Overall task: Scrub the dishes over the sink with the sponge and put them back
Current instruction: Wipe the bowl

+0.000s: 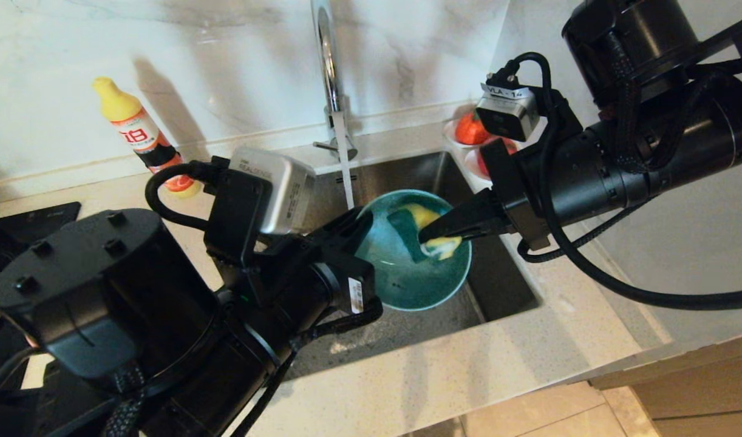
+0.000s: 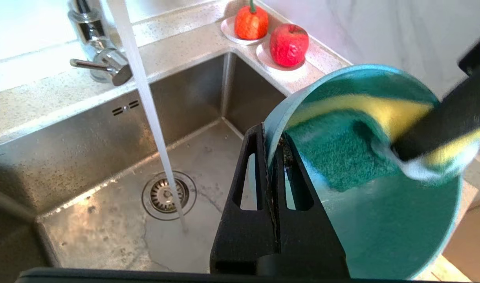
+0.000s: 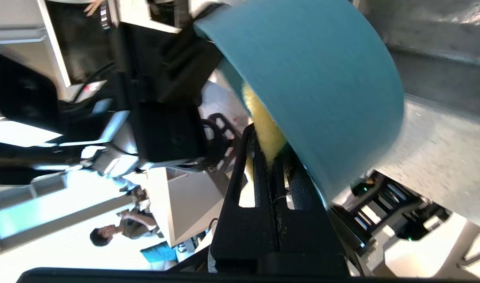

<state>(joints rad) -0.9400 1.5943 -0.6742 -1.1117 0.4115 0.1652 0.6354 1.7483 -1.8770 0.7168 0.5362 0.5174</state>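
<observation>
My left gripper is shut on the rim of the teal-blue bowl and holds it tilted over the steel sink. In the left wrist view the rim sits pinched in the left gripper, with the bowl open toward the camera. My right gripper is shut on the yellow and green sponge, which presses against the bowl's inside. The right wrist view shows the yellow sponge in the right gripper, against the bowl's inside. The plates are out of view.
Water runs from the chrome tap down to the drain, just left of the bowl. Two white saucers with red fruit stand at the sink's back right corner. A yellow-capped bottle stands on the counter at the back left.
</observation>
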